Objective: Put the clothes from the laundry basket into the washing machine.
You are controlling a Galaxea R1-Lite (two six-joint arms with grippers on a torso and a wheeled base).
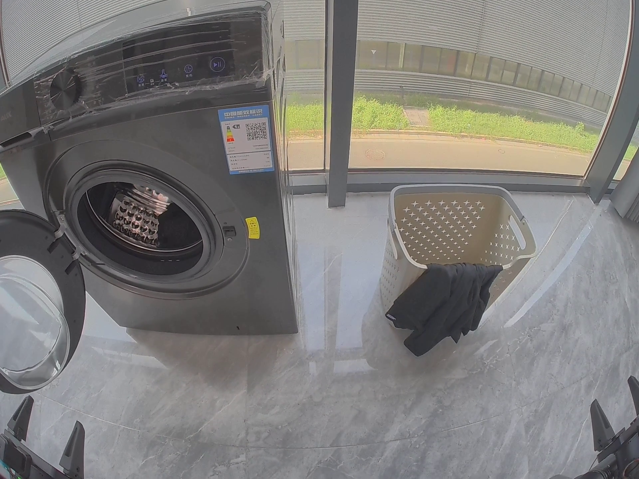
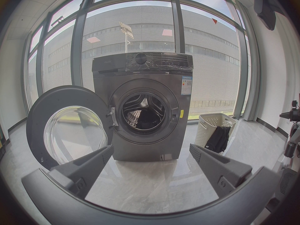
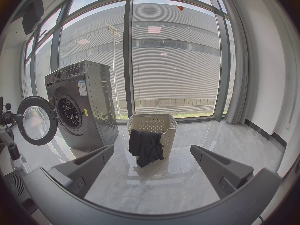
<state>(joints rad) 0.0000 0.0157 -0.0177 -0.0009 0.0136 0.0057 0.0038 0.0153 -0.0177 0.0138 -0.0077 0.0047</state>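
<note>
Black garment over laundry basket rim, left tool agape

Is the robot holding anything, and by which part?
Nothing. The left gripper and right gripper are both open and empty; the dark garment hangs over the basket rim.

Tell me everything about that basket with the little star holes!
The laundry basket is cream-coloured and looks like plastic. It has rounded corners, a thick rim, a handle slot in its side and rows of small star-shaped holes in its walls. It stands upright on the shiny grey floor near the window, to the right of the washing machine and apart from it. A dark garment hangs over its front rim and down the outside.
</note>
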